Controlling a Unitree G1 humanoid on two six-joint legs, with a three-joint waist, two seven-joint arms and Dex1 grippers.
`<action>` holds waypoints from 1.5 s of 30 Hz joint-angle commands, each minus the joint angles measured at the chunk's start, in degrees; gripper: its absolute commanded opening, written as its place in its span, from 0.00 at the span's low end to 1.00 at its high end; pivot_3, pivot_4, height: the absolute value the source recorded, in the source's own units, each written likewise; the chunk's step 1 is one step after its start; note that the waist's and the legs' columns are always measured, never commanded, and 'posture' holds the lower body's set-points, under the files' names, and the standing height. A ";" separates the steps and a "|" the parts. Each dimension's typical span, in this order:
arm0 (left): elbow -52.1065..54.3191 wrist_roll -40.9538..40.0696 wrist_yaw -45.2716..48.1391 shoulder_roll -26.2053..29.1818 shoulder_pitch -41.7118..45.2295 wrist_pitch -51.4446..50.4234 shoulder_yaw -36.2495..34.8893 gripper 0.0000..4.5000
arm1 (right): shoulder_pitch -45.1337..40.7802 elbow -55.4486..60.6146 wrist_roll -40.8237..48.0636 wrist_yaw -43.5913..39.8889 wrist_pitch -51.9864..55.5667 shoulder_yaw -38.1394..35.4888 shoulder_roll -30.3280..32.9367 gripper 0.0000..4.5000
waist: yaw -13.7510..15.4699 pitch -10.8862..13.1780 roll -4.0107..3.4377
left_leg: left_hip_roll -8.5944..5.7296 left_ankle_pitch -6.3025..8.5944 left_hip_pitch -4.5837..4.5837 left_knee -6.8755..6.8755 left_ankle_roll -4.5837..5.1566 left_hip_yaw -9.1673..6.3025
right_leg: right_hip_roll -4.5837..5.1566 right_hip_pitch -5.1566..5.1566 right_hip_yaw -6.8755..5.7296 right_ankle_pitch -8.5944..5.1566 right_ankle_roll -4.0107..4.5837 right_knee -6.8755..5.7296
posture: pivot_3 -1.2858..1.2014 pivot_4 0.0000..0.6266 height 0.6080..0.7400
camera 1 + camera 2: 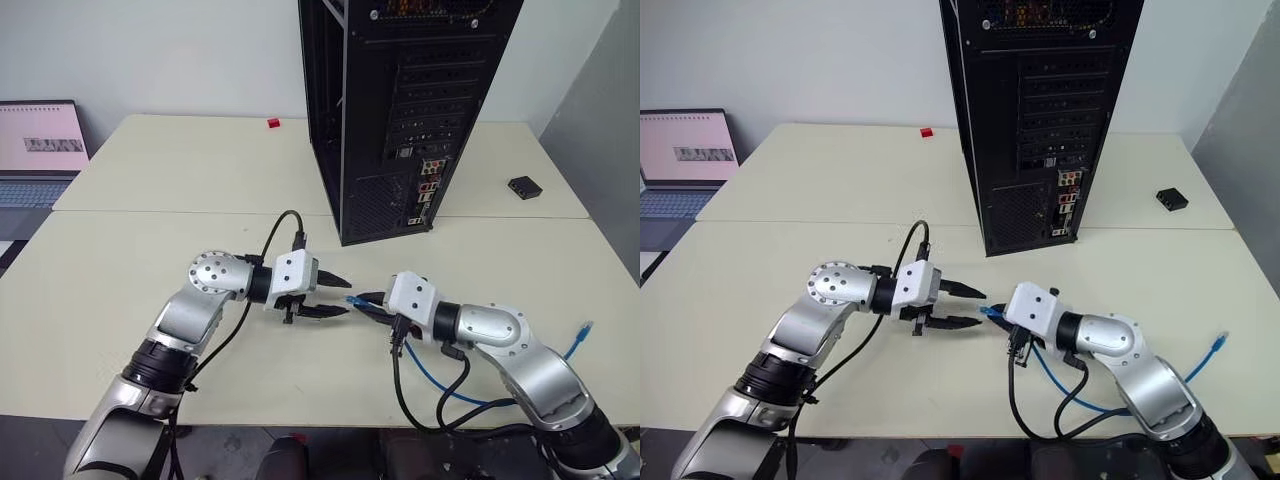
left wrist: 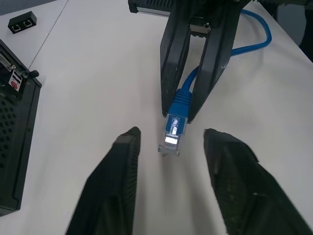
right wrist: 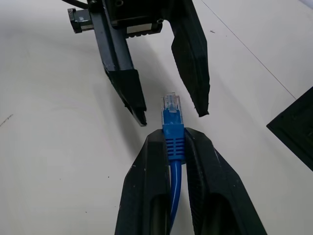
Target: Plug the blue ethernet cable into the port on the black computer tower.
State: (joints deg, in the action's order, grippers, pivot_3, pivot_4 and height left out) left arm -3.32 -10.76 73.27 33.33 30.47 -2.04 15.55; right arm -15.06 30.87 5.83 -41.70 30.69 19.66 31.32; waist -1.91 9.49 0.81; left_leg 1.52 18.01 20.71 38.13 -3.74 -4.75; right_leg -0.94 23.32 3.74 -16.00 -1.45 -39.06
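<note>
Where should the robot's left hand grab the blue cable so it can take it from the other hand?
Probably the clear plug, the only part poking out past the right hand, which is shut on the blue cable's ribbed sleeve. The left hand faces it tip-on with fingers open either side, so pinching the plug's flat sides looks best.

On the counter (image 1: pixel 150 180) the computer tower (image 1: pixel 400 110) stands at the back, the two end effectors meet in front of it, left end effector (image 1: pixel 338 296) facing right end effector (image 1: pixel 362 304), the cable plug (image 2: pixel 172 134) between them.
</note>
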 commanded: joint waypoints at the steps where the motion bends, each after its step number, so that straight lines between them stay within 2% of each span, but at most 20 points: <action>1: -0.75 0.63 0.49 -0.83 1.38 2.43 0.44 0.23 | -1.23 2.11 0.52 -0.59 -0.07 0.42 -0.37 0.04 | 0.00 0.00 0.00 | 0.00 0.00 0.00 0.00 0.00 0.00 | 0.00 0.00 0.00 0.00 0.00 0.00 | 0.52 0.24 1.00; 5: -2.29 1.24 1.05 -1.26 1.73 4.05 0.64 0.08 | -1.37 2.13 0.57 -0.63 -0.15 0.54 -0.45 0.04 | 0.01 0.00 0.00 | 0.00 0.00 0.00 0.01 0.00 0.00 | 0.00 0.00 -0.01 0.00 0.00 0.00 | 0.52 0.24 1.00; 10: -3.40 1.73 1.47 -1.49 1.68 5.80 0.67 0.07 | -1.65 2.02 0.86 -0.88 0.18 0.46 -0.52 0.04 | 0.01 0.00 0.00 | 0.00 0.00 0.00 0.01 0.00 0.00 | 0.00 0.00 0.00 0.00 0.00 -0.01 | 0.52 0.24 1.00; 12: -3.75 2.18 1.67 -1.32 1.38 6.98 0.83 0.07 | -1.87 2.03 1.12 -2.03 0.64 0.38 0.54 0.19 | 0.01 0.00 0.00 | 0.00 0.00 0.00 0.01 0.00 -0.01 | 0.00 0.00 -0.01 0.00 0.00 -0.01 | 0.52 0.24 1.00; 14: -3.71 2.36 1.81 -1.34 0.98 7.88 0.81 0.07 | -1.95 2.48 1.90 -3.09 1.25 -0.46 1.49 0.26 | 0.00 0.00 0.00 | 0.00 0.00 0.00 0.01 0.00 0.00 | 0.00 0.00 0.00 0.00 0.00 -0.01 | 0.52 0.24 1.00; 17: -3.06 2.32 1.81 -1.57 0.05 10.10 0.64 0.07 | -1.68 4.56 4.94 -5.72 3.09 -4.68 4.70 0.43 | 0.03 0.00 0.00 | 0.00 0.00 0.01 0.01 0.00 -0.02 | 0.00 0.00 -0.02 0.00 0.00 0.00 | 0.52 0.24 1.00; 18: -2.93 2.38 1.62 -1.67 -0.16 10.89 0.58 0.07 | -1.56 5.18 6.07 -6.37 3.82 -5.97 5.70 0.45 | 0.06 0.00 0.00 | -0.01 0.00 0.03 0.02 0.00 -0.02 | 0.01 0.00 -0.02 0.00 0.00 0.00 | 0.52 0.24 1.00; 21: -1.23 2.25 -1.00 -3.27 -1.69 14.28 -0.25 0.07 | -0.93 7.56 12.54 -7.91 8.67 -12.43 8.05 0.65 | 0.10 0.00 0.00 | -0.03 0.00 0.05 0.05 0.00 -0.03 | 0.04 0.00 -0.02 0.00 0.00 0.02 | 0.52 0.24 1.00; 23: -0.63 4.23 -3.17 -3.97 -3.03 20.73 -0.15 0.07 | -0.97 8.35 19.07 -6.36 14.37 -17.85 6.33 0.75 | 0.15 0.00 0.00 | -0.01 0.00 0.04 0.05 0.00 -0.05 | 0.03 -0.01 -0.03 0.00 0.00 0.00 | 0.52 0.24 1.00; 26: -1.68 7.70 -7.26 -4.92 -4.33 31.00 -0.54 0.07 | -0.62 8.44 25.85 -4.46 20.69 -22.26 4.51 0.91 | 0.16 0.00 0.00 | 0.01 0.00 0.04 0.04 0.00 -0.06 | 0.03 -0.02 -0.03 0.01 0.01 -0.01 | 0.52 0.24 1.00; 29: -4.10 13.47 -15.41 -6.95 -4.50 45.54 -2.37 0.07 | -0.16 6.39 32.91 -2.02 26.66 -25.49 1.17 0.92 | 0.21 -0.01 0.01 | 0.01 0.00 0.01 0.04 0.01 -0.05 | 0.03 -0.03 -0.01 0.01 0.02 -0.02 | 0.52 0.24 1.00; 33: -7.45 17.44 -21.51 -7.07 -3.11 53.79 -3.13 0.07 | -1.16 4.61 37.61 -0.49 29.78 -26.80 -0.13 0.92 | 0.23 -0.01 0.01 | -0.02 0.00 0.02 0.04 0.01 -0.02 | 0.06 -0.04 0.03 0.03 0.00 -0.01 | 0.52 0.24 1.00; 45: -12.47 25.42 -33.49 -5.18 -0.42 62.04 -3.13 0.07 | -3.82 -0.21 47.95 4.13 33.22 -28.99 -2.74 0.92 | 0.17 -0.01 0.00 | -0.02 0.00 0.02 0.03 0.01 -0.05 | 0.06 -0.04 -0.05 0.03 -0.01 -0.02 | 0.52 0.24 1.00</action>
State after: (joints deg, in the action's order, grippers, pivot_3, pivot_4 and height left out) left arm -16.34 14.12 42.31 27.82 29.00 58.39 13.04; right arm -17.68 30.78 51.09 -38.41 64.13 -7.91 28.86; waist -1.74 9.49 0.81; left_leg 1.50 18.01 20.73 38.15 -3.72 -4.79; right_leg -0.88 23.28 3.69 -15.97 -1.46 -39.08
